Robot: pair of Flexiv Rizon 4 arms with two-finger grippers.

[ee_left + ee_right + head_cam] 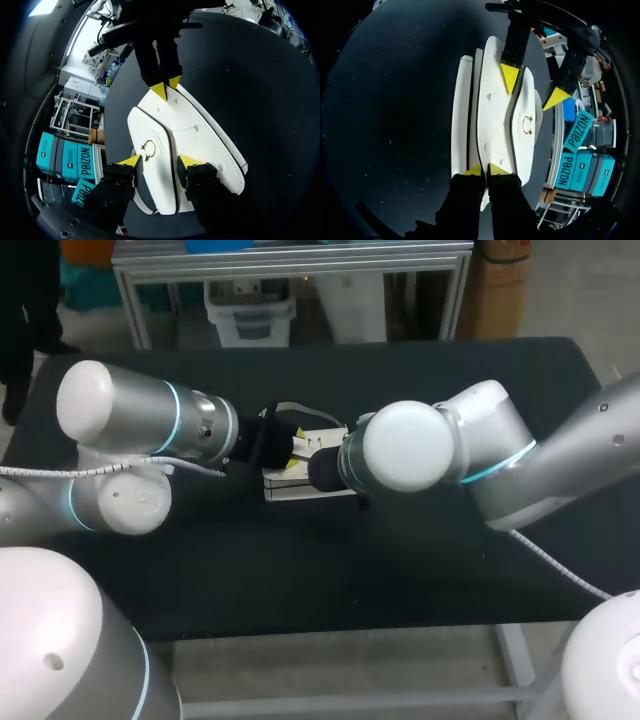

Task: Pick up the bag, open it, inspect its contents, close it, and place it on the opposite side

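Bag: a white bag [200, 132] lies flat on the black table [400, 580], stretched between the two grippers, which meet it from opposite ends.
Flap: the front flap [150, 122] faces up, with a small gold clasp [148, 147] on it just ahead of the left gripper's fingers.
Left gripper: the left gripper [160, 160] has its fingers spread wide and stands astride the flap end of the bag. The flap lies between the fingers. In the right wrist view one finger looks clear of the bag's edge, so it seems to have hold of nothing.
Right gripper: the right gripper [485, 170] has its fingers drawn almost together, pinching a thin edge at the bag's other end.
Why held so: the right gripper's pinch likely anchors the bag so that it does not slide. The left gripper's wide stance suits closing on the flap or clasp.
Step in hand: judged to be getting a grasp on the flap, to open or shut it. Whether the flap is fastened I cannot tell.
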